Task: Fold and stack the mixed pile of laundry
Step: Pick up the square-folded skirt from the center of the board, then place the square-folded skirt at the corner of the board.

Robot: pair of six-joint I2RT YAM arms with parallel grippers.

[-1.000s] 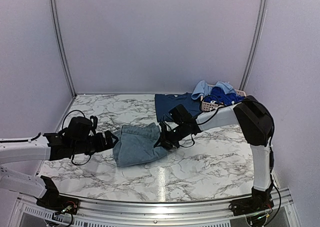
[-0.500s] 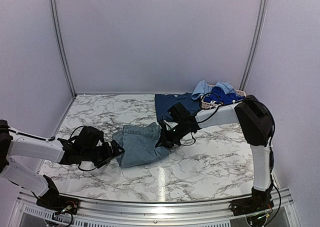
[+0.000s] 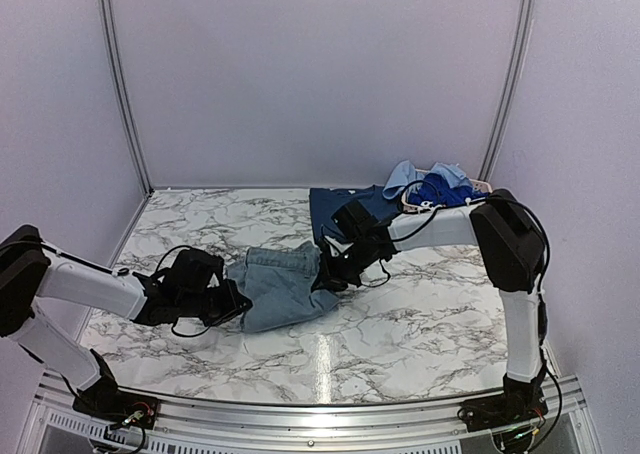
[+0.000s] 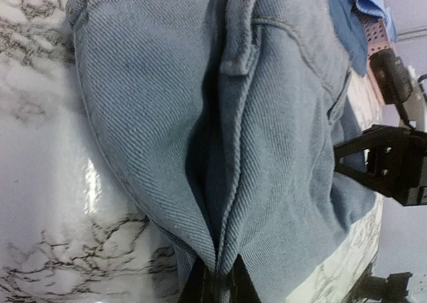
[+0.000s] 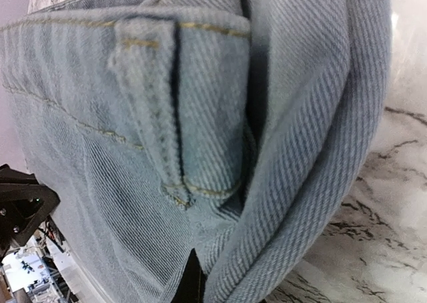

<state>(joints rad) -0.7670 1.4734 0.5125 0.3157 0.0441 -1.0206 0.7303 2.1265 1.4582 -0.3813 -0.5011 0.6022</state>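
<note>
- On the marble table [image 3: 400,324], between your arms, the denim piece [image 3: 280,289] is lying bunched.
- Your left gripper [image 3: 238,306] is pinching its left edge tight.
- Your right gripper [image 3: 326,278] is clamping its right edge.

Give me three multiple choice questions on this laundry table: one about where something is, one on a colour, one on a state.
1. Where does the navy shirt lie?
A) on the floor
B) on the table, beyond the denim piece
C) hanging on the back wall

2. What colour is the basket?
A) green
B) pink
C) black

3. How is the right gripper?
A) open in the air
B) shut on the basket
C) shut on the denim piece

Answers: B, it lies spread on the table behind the denim piece; B, its perforated wall shows pink; C, denim fills the right wrist view right at the fingertips.
</note>
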